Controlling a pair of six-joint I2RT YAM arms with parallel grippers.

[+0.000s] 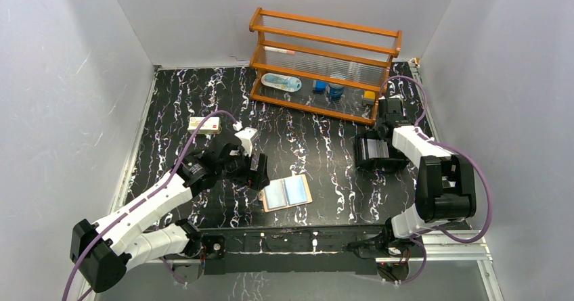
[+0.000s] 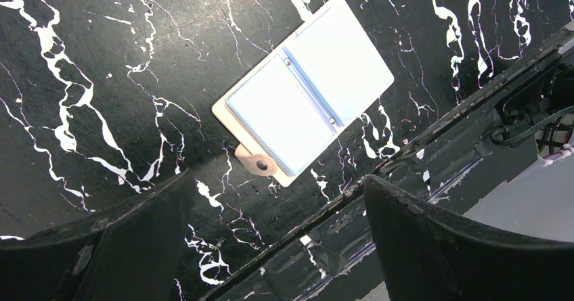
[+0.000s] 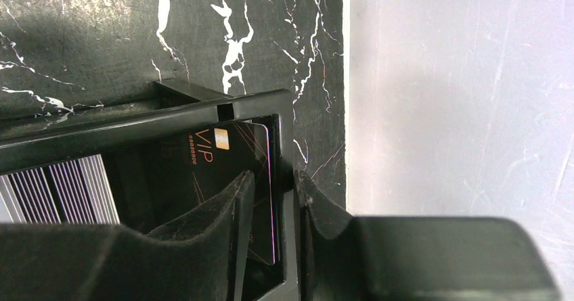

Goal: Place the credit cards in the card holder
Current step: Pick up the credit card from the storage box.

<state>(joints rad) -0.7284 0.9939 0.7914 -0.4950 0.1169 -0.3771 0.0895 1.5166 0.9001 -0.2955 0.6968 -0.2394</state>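
Plastic, likely slick, the light blue empty sleeves lie flat in the open tan wallet (image 2: 252, 160) beneath our wide-open left gripper (image 2: 276, 199). Our right gripper (image 3: 274, 179), jaws narrow and grip unclear, straddles a black VIP card (image 3: 223, 159) in the black box (image 3: 203, 115).

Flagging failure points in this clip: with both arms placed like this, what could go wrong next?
1. The right gripper has its fingers on either side of both the black card and the wall of the black box. Closing may clamp the wall too and drag the box.
2. The tan wallet lies open and unheld under the open left gripper, so it might slide when a card is pushed in.
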